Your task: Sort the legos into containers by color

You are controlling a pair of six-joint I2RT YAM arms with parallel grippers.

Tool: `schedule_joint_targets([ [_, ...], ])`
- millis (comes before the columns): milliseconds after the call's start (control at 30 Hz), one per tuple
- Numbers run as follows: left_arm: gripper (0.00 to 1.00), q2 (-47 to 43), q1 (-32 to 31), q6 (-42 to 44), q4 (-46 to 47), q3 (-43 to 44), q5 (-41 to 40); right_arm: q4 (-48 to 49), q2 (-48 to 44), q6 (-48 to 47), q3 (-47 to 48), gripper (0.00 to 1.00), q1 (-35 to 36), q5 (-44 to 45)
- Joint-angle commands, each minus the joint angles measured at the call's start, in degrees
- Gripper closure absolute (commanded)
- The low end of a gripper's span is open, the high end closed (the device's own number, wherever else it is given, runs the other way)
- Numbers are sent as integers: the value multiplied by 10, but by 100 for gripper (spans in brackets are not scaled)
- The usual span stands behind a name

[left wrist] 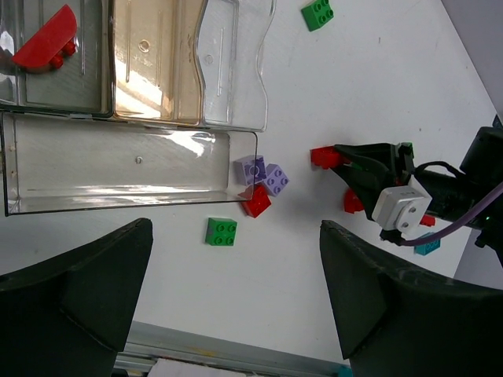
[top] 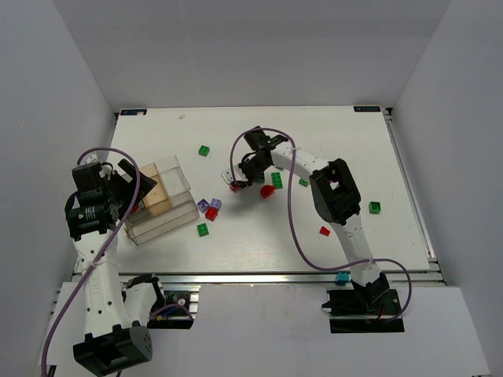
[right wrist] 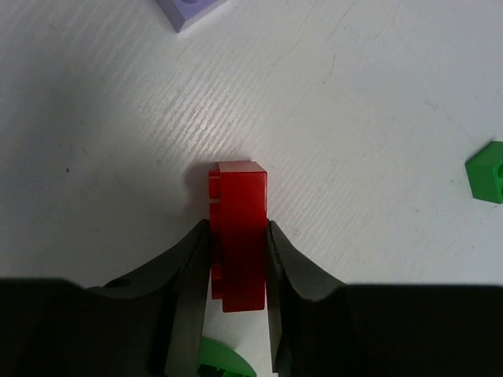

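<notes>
**Top view.** The clear box sits at the 9 o'clock side of the table, close to its left edge. The left gripper hangs over the box's left end. The right gripper is near the table's centre, clamped on a red brick. Two purple bricks, a second red brick and a green brick lie between that gripper and the box, just beside the box's right end. Free surface runs toward 12 o'clock and along the near edge at 6 o'clock.

**Left wrist view.** The left gripper's fingers stand wide apart with nothing between them. The box fills the 10 o'clock area. A rounded red piece lies in its top-left compartment.

**Right wrist view.** Both fingers press the red brick's sides. Whether the brick touches the table cannot be told. A lone green brick lies at 3 o'clock at the frame edge, well apart.
</notes>
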Motion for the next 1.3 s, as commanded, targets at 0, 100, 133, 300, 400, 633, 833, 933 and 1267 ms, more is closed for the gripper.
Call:
schedule_joint_targets([
  [0,4,-3,3,14,-6,14,-5,-22,-48,27,10,78,3,-13],
  [100,4,-18,3,16,2,24,-2,16,-98,139,12,85,10,-61],
  [133,4,-25,3,14,14,25,-1,32,-110,177,13,91,15,-86],
  [300,4,-80,3,8,60,43,-6,269,-146,572,-12,100,81,-112],
  [400,4,-104,3,7,82,61,-15,393,-109,785,7,100,102,-84],
  [633,4,-120,-2,22,39,133,-63,545,37,1101,182,100,181,16],
  [833,4,-118,-2,47,-15,180,-78,693,70,1139,169,100,226,122],
  [933,4,-123,-2,50,-32,186,-80,738,86,1138,156,100,244,182],
  [1267,4,-115,-2,58,-89,214,-80,784,175,1129,215,100,273,248],
])
